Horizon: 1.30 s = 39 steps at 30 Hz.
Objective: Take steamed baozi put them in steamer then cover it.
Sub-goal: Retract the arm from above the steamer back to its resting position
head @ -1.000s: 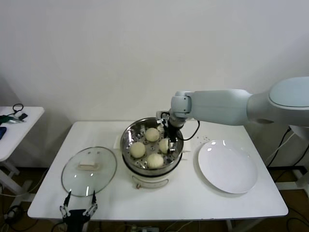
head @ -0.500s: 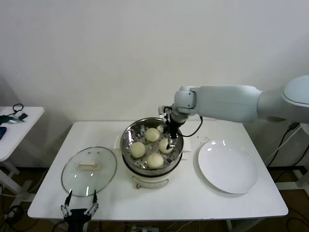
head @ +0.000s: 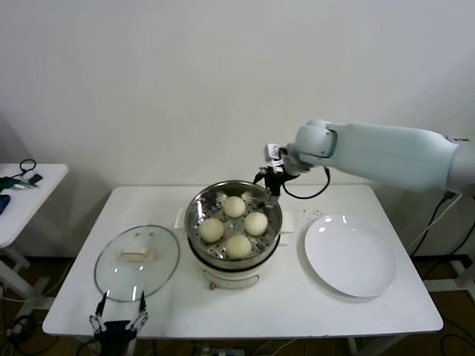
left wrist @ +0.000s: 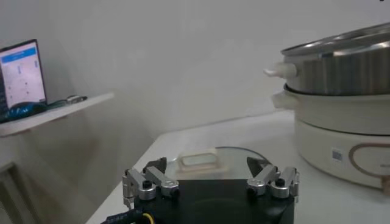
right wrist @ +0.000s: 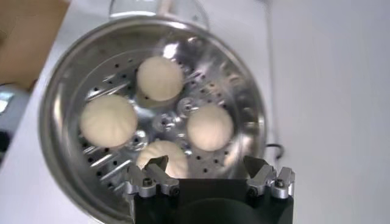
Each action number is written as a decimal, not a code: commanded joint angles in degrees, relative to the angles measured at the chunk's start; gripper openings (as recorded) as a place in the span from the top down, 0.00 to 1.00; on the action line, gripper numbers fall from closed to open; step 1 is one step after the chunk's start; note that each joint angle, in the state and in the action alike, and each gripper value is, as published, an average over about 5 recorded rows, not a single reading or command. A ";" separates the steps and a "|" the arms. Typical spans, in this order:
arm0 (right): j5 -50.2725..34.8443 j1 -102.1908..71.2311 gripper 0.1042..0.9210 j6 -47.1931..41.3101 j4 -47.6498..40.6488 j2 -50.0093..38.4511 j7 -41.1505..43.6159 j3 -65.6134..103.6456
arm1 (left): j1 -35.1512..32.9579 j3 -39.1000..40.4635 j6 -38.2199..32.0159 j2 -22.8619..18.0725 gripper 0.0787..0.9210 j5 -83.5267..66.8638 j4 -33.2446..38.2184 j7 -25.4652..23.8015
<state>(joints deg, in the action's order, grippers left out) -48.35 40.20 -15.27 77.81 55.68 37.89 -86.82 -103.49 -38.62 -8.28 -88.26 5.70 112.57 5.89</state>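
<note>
My right claw [head: 270, 180] hangs above the far rim of the steamer [head: 273, 236], jaws spread wide and holding nothing. From its wrist camera I look straight down past my fingers [right wrist: 148, 181] into the steamer, where all four steamed baozi [right wrist: 160, 78] sit on the perforated tray, apart from one another. The steamer stands mid-counter [head: 297, 304] on its white base. The cover [head: 136, 261] lies flat on the counter to the steamer's left, handle up, well apart from the pot. A white plate [head: 349, 255] lies bare on the steamer's right. My left claw [head: 117, 320] waits low at the near counter edge, just in front of the cover, also fully spread and empty. The base carries a small label [left wrist: 337, 154] too small to read. A lit screen [left wrist: 23, 73] stands on a side table; its writing is illegible.
</note>
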 commanded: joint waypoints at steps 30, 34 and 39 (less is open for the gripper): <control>15.08 -100.51 0.12 22.38 14.77 -10.05 -29.18 103.20 | 5.42 -3.35 6.58 1.45 0.12 31.82 4.56 -1.50; 16.60 -104.64 0.12 21.55 14.94 -5.23 -28.61 108.34 | 5.85 -3.88 6.62 2.24 0.12 45.74 4.61 -2.36; 18.00 -107.67 0.12 20.63 15.27 -2.26 -28.02 111.80 | 6.75 -3.26 8.01 4.85 0.12 59.87 3.89 -2.90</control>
<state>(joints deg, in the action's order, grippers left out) -33.87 -51.75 5.11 92.14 44.90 11.22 7.88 -97.71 -41.83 -2.24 -86.23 34.63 116.61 4.80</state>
